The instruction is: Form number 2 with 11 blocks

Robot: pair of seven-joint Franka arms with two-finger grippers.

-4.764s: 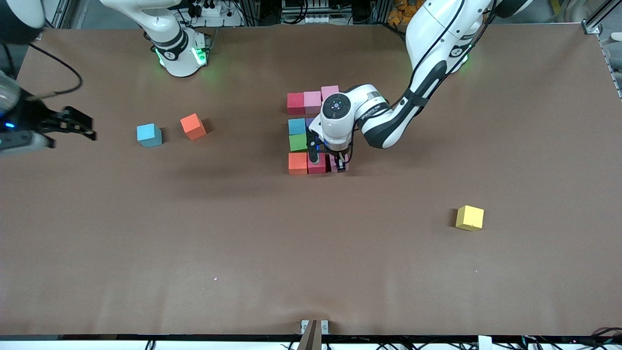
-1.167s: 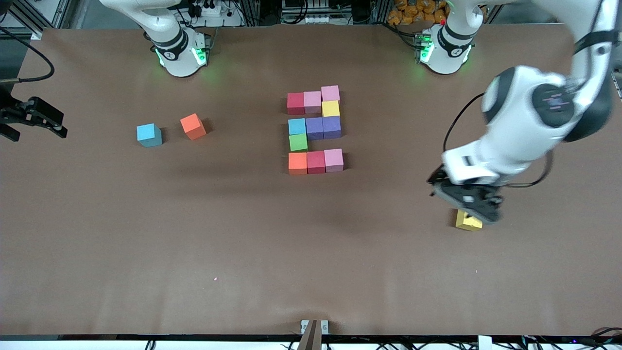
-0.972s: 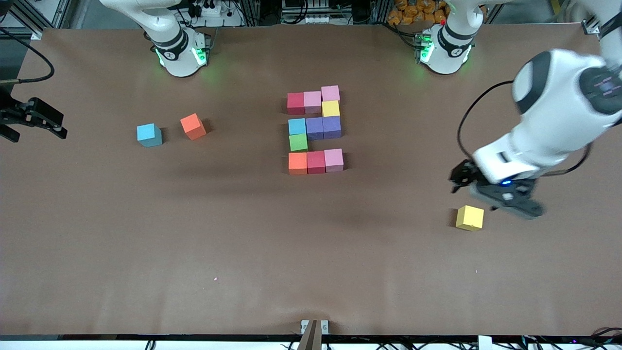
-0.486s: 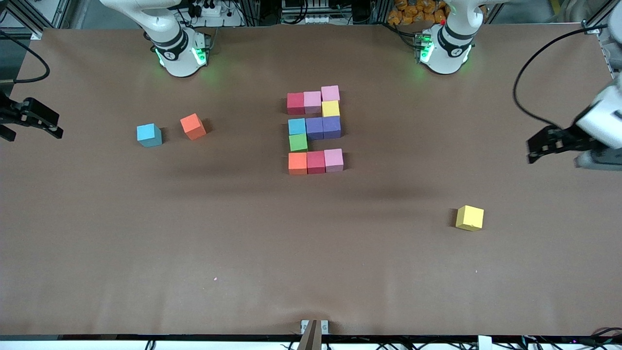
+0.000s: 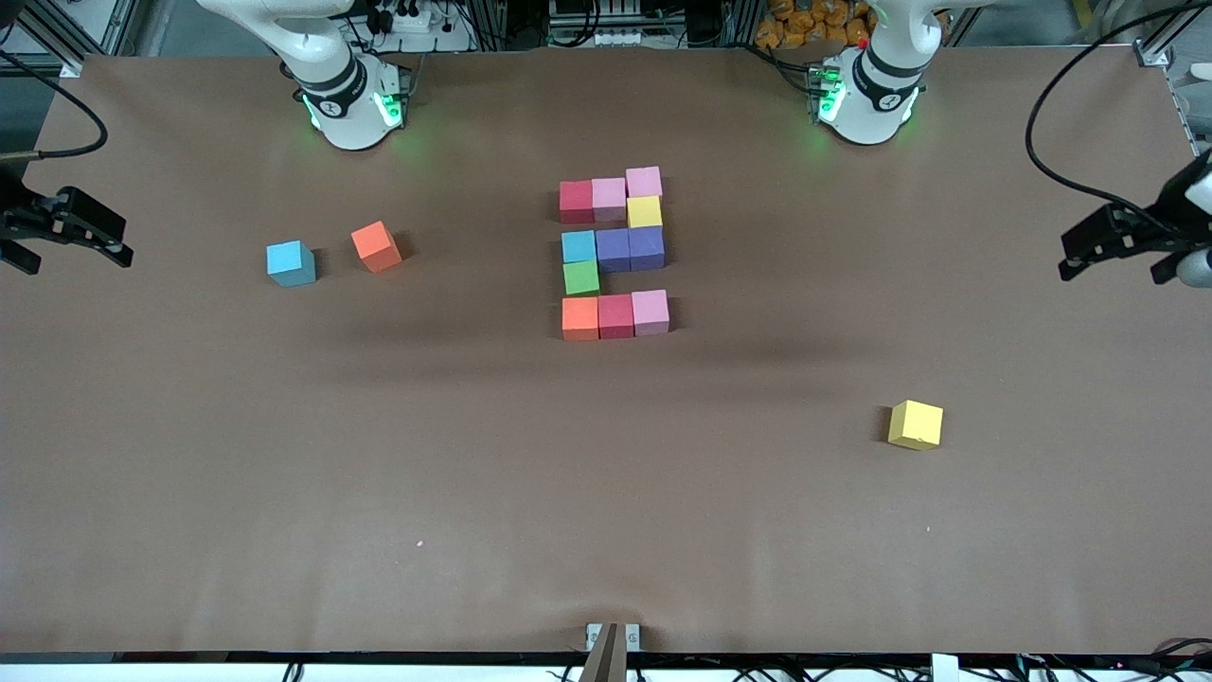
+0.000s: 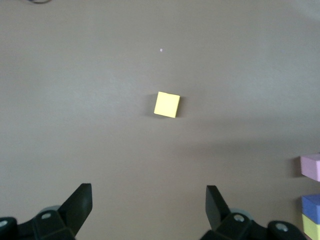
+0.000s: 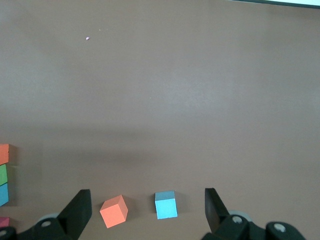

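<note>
Finished number 2 (image 5: 614, 254) of multicoloured cubes mid-table, spare yellow block (image 5: 916, 424) nearer the camera, left gripper (image 5: 1117, 248) and right gripper (image 5: 59, 239) wide open, empty, over the table's ends

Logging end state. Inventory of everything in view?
number 2: 11 cubes, three pink, two red, two purple, one each yellow, light blue, green, orange; mid-table.
blue cube: 1, light blue, loose, toward the right arm's end.
orange cube: 1, orange, beside the blue cube.
yellow cube: 1, yellow, loose, toward the left arm's end, nearer the camera than the number 2.
table: 1, brown.
left tool: open, empty, at its table end.
right tool: open, empty, at its table end.
</note>
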